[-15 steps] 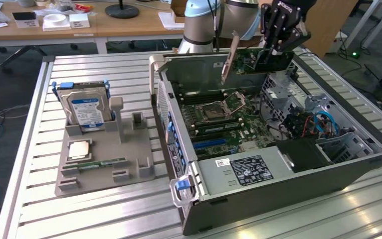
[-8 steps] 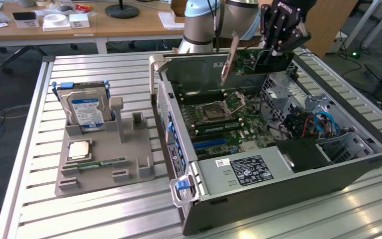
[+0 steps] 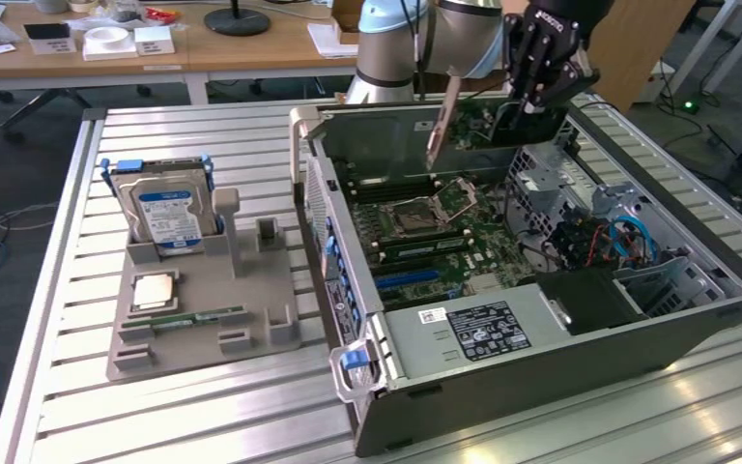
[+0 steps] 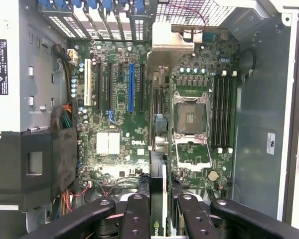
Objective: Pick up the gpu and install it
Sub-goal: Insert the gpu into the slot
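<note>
Pinching the gpu edge-on in the pincer, held over the motherboard inside the open case. Looks offset from the blue slot (a judgement from the wrist view). Could land beside the slot and jam, or twist in the grip, if pushed down askew.

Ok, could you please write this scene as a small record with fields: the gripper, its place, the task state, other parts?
gripper: gripper shut on the gpu, card seen edge-on
place: above the open computer case, over the motherboard
install: gpu not yet seated in any slot
grey holder, exterior view's left: hard drive standing, memory stick standing on its long edge
</note>
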`<state>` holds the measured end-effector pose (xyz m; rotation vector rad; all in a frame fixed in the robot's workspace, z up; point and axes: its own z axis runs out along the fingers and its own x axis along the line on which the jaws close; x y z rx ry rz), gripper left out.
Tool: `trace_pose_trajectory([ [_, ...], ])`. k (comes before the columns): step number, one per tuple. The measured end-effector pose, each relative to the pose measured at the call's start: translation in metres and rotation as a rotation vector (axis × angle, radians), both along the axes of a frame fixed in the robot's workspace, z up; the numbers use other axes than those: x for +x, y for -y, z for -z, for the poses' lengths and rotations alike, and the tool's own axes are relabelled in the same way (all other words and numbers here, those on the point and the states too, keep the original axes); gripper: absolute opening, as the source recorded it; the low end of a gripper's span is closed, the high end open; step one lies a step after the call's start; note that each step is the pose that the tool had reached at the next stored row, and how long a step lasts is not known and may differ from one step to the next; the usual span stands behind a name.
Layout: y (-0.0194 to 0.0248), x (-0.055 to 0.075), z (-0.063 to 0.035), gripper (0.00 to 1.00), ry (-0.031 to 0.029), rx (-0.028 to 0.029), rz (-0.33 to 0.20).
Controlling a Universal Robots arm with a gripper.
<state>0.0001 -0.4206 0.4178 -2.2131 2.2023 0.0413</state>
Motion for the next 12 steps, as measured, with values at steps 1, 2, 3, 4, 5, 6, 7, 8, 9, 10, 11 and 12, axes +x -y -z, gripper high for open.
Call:
trace_pose_trajectory([
  [1,0.0000,-0.0004,0.0008,0.26,0.0000,0.0000,0.000],
  [2,0.0000,-0.0006,0.0014,0.26,0.0000,0.0001,0.000],
  [3,0.0000,-0.0006,0.0015,0.26,0.0000,-0.0001,0.000],
  [4,0.0000,-0.0006,0.0015,0.26,-0.0001,-0.0001,0.000],
  [5,0.0000,-0.0006,0.0015,0.26,-0.0001,-0.0001,0.000],
  [6,0.0000,-0.0007,0.0016,0.26,0.0000,0.0000,0.000],
  [7,0.0000,-0.0007,0.0016,0.26,0.0000,0.0000,0.000],
  [8,0.0000,-0.0007,0.0016,0.26,0.0000,0.0001,0.000],
  [9,0.0000,-0.0007,0.0016,0.26,0.0000,0.0001,0.000],
  [10,0.0000,-0.0007,0.0016,0.26,0.0000,0.0000,0.000],
  [11,0.0000,-0.0007,0.0020,0.26,0.0000,0.0002,0.000],
  [12,0.0000,-0.0007,0.0026,0.26,0.0001,0.0004,0.000],
])
